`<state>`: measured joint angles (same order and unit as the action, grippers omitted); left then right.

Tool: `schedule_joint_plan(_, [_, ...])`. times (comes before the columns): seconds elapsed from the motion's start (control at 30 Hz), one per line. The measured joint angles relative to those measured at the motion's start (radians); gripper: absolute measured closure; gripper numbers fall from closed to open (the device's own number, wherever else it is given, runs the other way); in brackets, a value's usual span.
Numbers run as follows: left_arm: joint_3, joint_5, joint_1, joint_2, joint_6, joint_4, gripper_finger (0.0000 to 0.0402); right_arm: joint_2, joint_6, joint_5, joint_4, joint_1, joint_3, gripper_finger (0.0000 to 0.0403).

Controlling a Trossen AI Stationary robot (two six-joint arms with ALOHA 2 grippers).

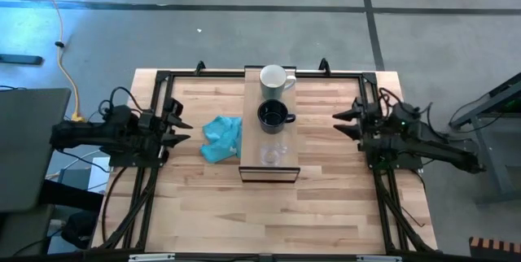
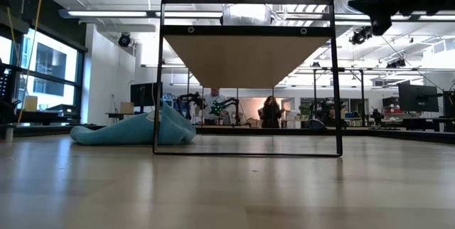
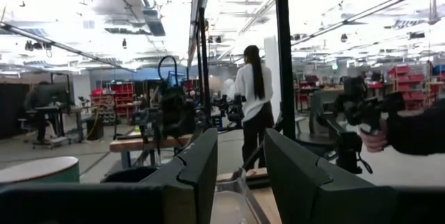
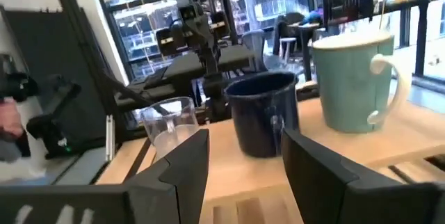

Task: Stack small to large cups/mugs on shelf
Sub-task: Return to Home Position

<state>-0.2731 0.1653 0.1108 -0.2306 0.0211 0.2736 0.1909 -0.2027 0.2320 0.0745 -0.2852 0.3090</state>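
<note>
The shelf (image 1: pixel 248 124) stands in the middle of the table. In a row on it stand the green mug (image 1: pixel 274 79) at the far end, the black mug (image 1: pixel 273 116) in the middle and the clear glass cup (image 1: pixel 273 154) at the near end, each on its base. My left gripper (image 1: pixel 186 130) is open and empty at the table's left, beside the teal cloth (image 1: pixel 222 137). My right gripper (image 1: pixel 336 124) is open and empty at the table's right, pointing at the shelf. The right wrist view shows the glass cup (image 4: pixel 170 123), black mug (image 4: pixel 263 113) and green mug (image 4: pixel 354 78) beyond its fingers.
The teal cloth lies crumpled on the table just left of the shelf, and it also shows in the low view (image 2: pixel 135 131). A black frame (image 1: pixel 163 79) runs around the table's edges. A person (image 3: pixel 254 106) stands in the room beyond the table.
</note>
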Motion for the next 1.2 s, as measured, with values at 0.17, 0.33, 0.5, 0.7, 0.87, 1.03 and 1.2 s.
schedule_joint_plan(0.17, [0.028, 0.0, 0.0, 0.0, -0.004, 0.039, 0.0295, 0.0, 0.013, 0.01, -0.235, 0.004, -0.089, 0.0231])
schedule_joint_plan(0.33, [0.055, 0.006, 0.0, 0.001, -0.002, 0.084, 0.0295, -0.001, 0.118, 0.029, -0.449, 0.019, -0.146, 0.0231])
schedule_joint_plan(0.5, [0.094, 0.037, 0.0, 0.001, 0.018, 0.16, 0.0296, -0.001, 0.112, 0.029, -0.454, 0.019, -0.157, 0.0231])
schedule_joint_plan(0.7, [0.172, -0.004, 0.0, 0.001, 0.035, 0.323, 0.0295, -0.001, 0.107, 0.029, -0.454, 0.019, -0.157, 0.0231])
schedule_joint_plan(0.87, [0.216, -0.006, 0.0, 0.001, 0.035, 0.392, 0.0295, -0.001, 0.107, 0.029, -0.462, 0.019, -0.157, 0.0231])
schedule_joint_plan(1.03, [0.257, -0.009, 0.0, 0.001, 0.035, 0.466, 0.0295, -0.001, 0.114, 0.029, -0.476, 0.019, -0.157, 0.0231])
schedule_joint_plan(1.2, [0.265, -0.009, 0.0, 0.0, 0.051, 0.479, 0.0296, -0.001, 0.11, 0.029, -0.476, 0.019, -0.157, 0.0231])
